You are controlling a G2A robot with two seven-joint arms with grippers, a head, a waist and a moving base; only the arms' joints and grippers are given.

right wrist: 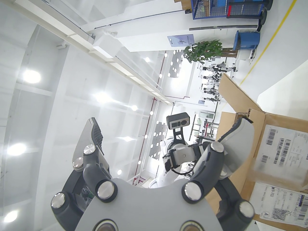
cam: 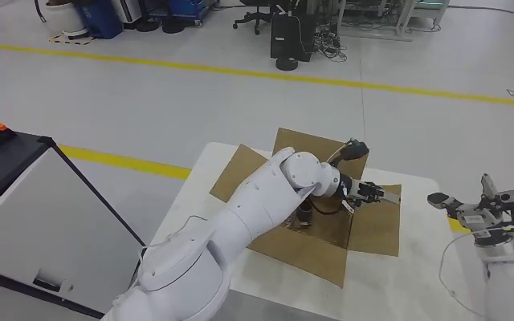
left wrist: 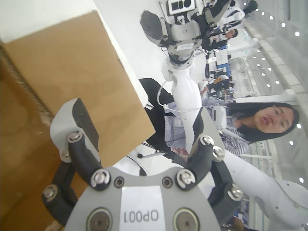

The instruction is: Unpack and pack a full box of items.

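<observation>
Well, my left gripper (cam: 384, 195) is wide apart and holds nothing. It hangs over the side flap (cam: 377, 229) of the box (cam: 297, 249), which sits open on the white table (cam: 193, 188). My right gripper (cam: 462, 194) is wide apart too and holds nothing. It is off to the side, well apart from the box.

I think a few things could go wrong. If I dip my left gripper down, a finger (left wrist: 79, 121) could catch the flap, which is very near it. That could bend the flap or push the whole box along the table.

My own left arm covers much of the inside of the box. Something dark (cam: 305, 213) lies in there under my arm, but I cannot tell what it is. So I could grab badly or miss.

The back flap (cam: 309, 144) seems to stick up and could block a reach from that side. A big white case (cam: 48, 217) stands beside the table.
</observation>
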